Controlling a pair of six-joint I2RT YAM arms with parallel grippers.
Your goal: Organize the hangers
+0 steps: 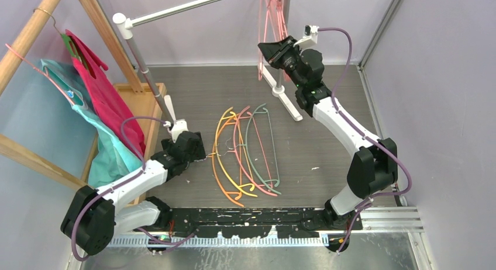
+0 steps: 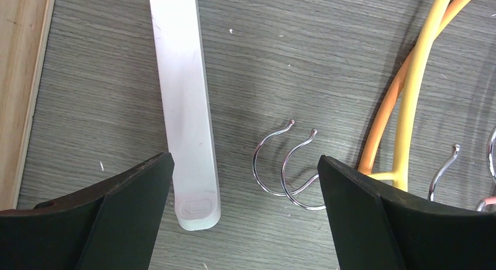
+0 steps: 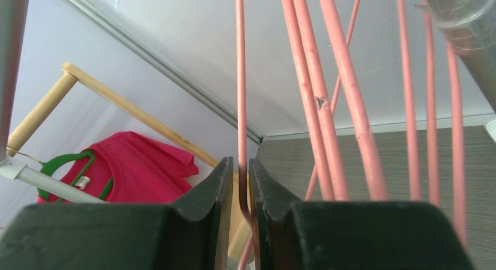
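Observation:
Several bare hangers [image 1: 245,153] lie side by side on the grey table: orange, yellow, pink and pale green. My left gripper [image 1: 196,150] is open and empty just left of their hooks. In the left wrist view its jaws [image 2: 245,159] stand wide apart, with two silver hooks [image 2: 286,168] on the table between them, and a yellow hanger [image 2: 416,89] and an orange one [image 2: 383,121] at right. Several pink wire hangers [image 1: 272,24] hang from the grey rail [image 1: 187,8]. My right gripper [image 1: 269,49] is raised beside them and is slightly open around one thin pink wire [image 3: 240,94].
A white rack foot [image 2: 184,106] lies by my left finger; another foot [image 1: 285,97] is under the right arm. A wooden rack [image 1: 137,92] at left holds magenta [image 1: 99,89] and teal [image 1: 102,147] garments. More pink wires [image 3: 327,94] crowd the right gripper.

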